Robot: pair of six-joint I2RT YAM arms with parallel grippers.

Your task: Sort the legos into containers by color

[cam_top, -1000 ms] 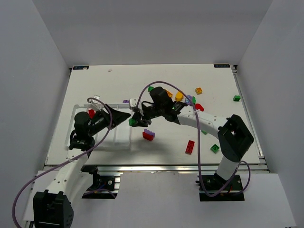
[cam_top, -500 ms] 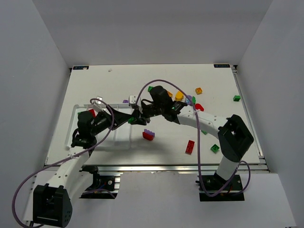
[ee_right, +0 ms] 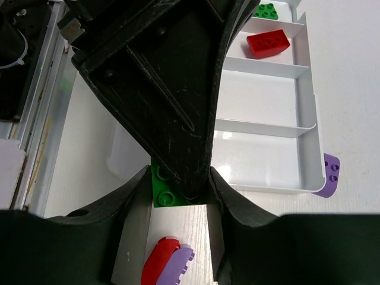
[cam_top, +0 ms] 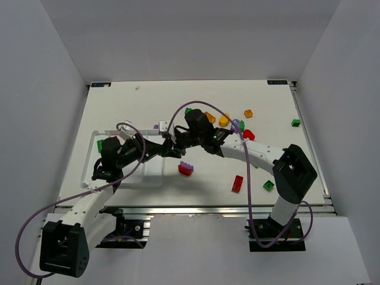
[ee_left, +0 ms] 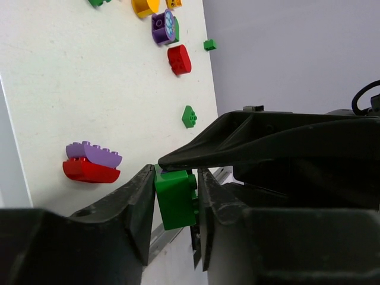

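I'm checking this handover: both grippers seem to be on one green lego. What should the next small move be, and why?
Likely the right gripper should open. Both wrist views show the green brick pinched by the left gripper and by the right gripper too, so the left cannot carry it to the tray, where another green lego lies, until the right lets go.

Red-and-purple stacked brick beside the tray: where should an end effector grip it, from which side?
From above, closing across the pair: against the outer long face of the red brick and that of the purple piece. That squeezes them together. Their ends look rounded and may slip. Bare table flanks both long faces.
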